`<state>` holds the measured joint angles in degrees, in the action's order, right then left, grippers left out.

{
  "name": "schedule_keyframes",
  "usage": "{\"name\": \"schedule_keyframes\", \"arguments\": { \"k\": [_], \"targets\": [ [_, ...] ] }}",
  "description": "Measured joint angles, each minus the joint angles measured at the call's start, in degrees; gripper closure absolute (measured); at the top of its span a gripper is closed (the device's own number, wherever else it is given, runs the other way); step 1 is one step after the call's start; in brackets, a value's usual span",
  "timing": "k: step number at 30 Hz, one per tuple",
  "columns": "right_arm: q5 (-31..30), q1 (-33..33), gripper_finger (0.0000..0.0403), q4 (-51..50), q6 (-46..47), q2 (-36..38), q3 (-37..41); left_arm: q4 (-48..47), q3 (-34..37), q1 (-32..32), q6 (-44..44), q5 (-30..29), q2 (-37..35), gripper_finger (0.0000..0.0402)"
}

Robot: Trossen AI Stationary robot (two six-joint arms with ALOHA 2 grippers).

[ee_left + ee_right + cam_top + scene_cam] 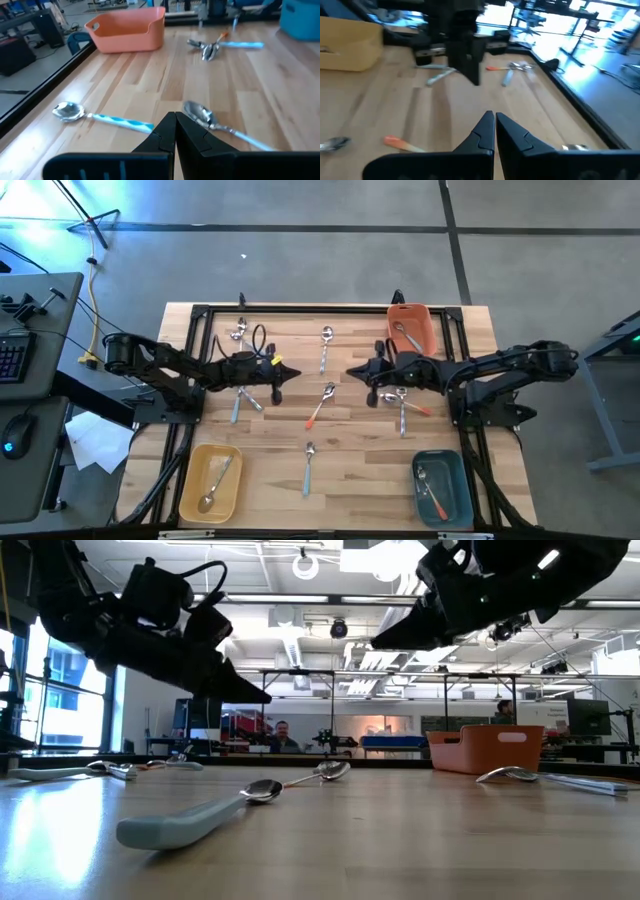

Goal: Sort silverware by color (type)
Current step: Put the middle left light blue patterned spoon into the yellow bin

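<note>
1. High view, far left of the worktop (200, 350): yellow bin (190, 485) at the near corner, holding one spoon with a silver handle; apparently the lot for plain metal.
2. Left gripper (290, 372): hovers above the boards left of centre, pointing inward. Jaws pressed together, holding nothing, as its wrist view confirms.
3. Left cluster (243, 335): several pieces of silverware tangled near the far edge behind the left arm, with a couple more lying under it; unsorted.
4. Centre: blue-handled spoon (325, 350) towards the far side, orange-handled spoon (320, 407) in the middle, blue-handled spoon (308, 465) near the front edge. All loose, well apart from one another.
5. Right gripper (352, 372): faces the left one across the centre, raised off the boards. Jaws closed, empty.
6. Right cluster (403, 405): a few mixed pieces beneath the right arm.
7. Orange bin (432, 330): far right corner, one piece inside.
8. Teal bin (455, 490): near right corner, two or so pieces inside, one with an orange handle, which seems misfiled if bins match handle colour.
9. Judgement: sorting is early; most stock remains out.
</note>
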<state>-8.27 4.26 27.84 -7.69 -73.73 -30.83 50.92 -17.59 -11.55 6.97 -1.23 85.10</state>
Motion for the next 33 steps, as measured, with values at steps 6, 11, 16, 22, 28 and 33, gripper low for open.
{"name": "schedule_keyframes", "arguments": {
  "k": [6,11,16,22,28,33],
  "targets": [
    [-2.9,3.1,0.0402,-1.0,-0.3,0.0,0.0,-6.2,-2.0,-0.5,1.4,-0.1,0.0,0.0401],
    [-3.1,6.6,0.0402,-2.2,-0.9,0.0,-0.4,-17.0,-7.4,0.1,-0.4,-0.1,0.0,0.0402],
    [-7.2,9.7,0.0402,-11.5,-1.6,0.0,-5.7,-23.7,-12.0,1.8,-2.0,0.1,0.0,0.0401],
    [-7.7,11.6,0.0402,-18.9,-2.7,0.0,-11.9,-24.8,-14.6,4.8,-6.0,-1.2,0.0,0.0394],
    [6.2,15.5,0.0403,-15.6,-7.8,0.0,-10.5,-29.2,-17.4,8.1,-7.8,-6.2,0.0,0.0369],
    [15.4,20.5,0.0403,-12.2,-7.7,0.0,-9.6,-27.7,-17.4,7.9,-8.0,-9.8,0.0,0.0351]
  ]
}}
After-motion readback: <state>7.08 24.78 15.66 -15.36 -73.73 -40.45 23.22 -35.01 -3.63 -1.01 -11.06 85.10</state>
